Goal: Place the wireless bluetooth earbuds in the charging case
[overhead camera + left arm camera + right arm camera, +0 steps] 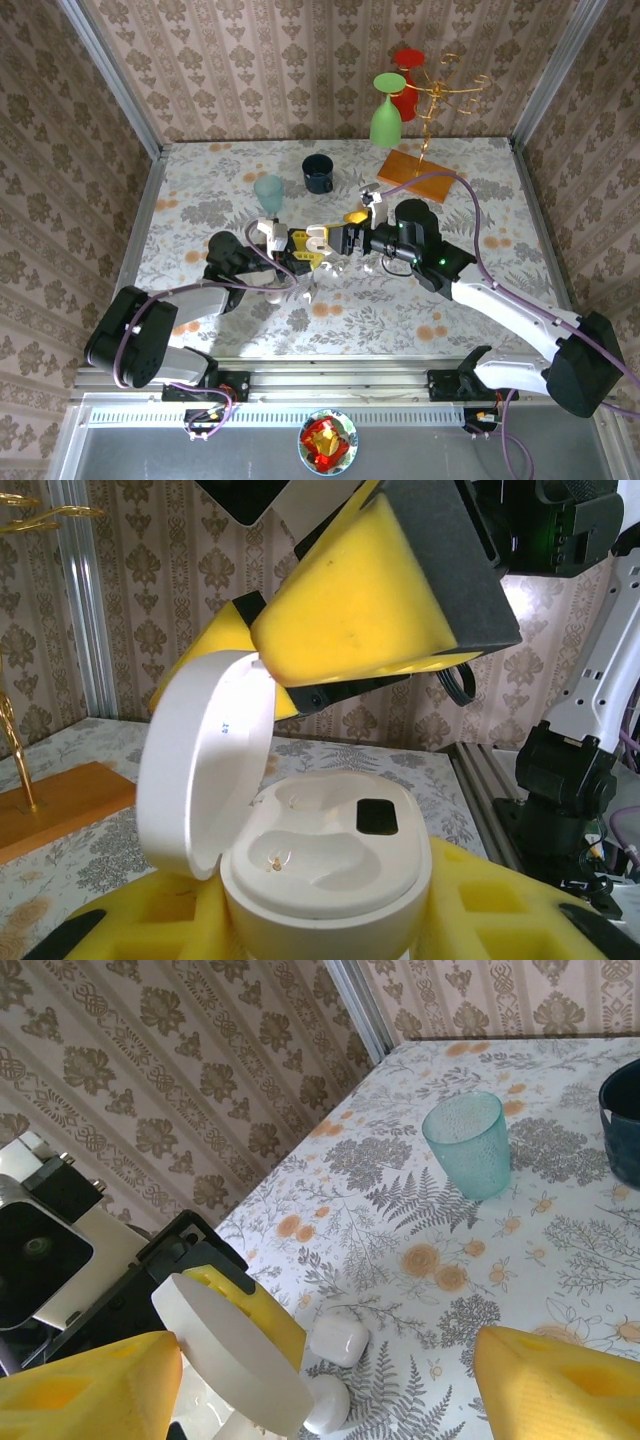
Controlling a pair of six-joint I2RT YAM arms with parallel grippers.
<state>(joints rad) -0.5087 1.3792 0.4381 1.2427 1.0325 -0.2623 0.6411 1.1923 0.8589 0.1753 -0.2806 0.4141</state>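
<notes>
Left gripper [325, 925] is narrow, clamped on the base of the charging case [320, 850]. The lid [200, 770] is hinged up and both wells [300, 855] are empty. Right gripper [325, 1380] is wide with nothing in it, hanging right above the case, one yellow finger [360, 610] close over the lid edge. The two earbuds [340, 1340] lie on the table [560, 1240], well below the raised case. They sit close together; can't tell if they touch. So nothing is inserted yet, and closing the right gripper on the case or its lid looks like the next step. Risks as I see them:
- The fat foam fingers are big against a tiny glossy bud, so an off-centre pinch likely squirts it away.
- With the buds this close, closing on one probably shoves the other.
- Dropping down beside the case could clip the raised lid, flipping it shut or twisting the case in the left grip.
- Even with a clean pick, a bud that is rotated or over the wrong well will perch on the rim instead of seating.
</notes>
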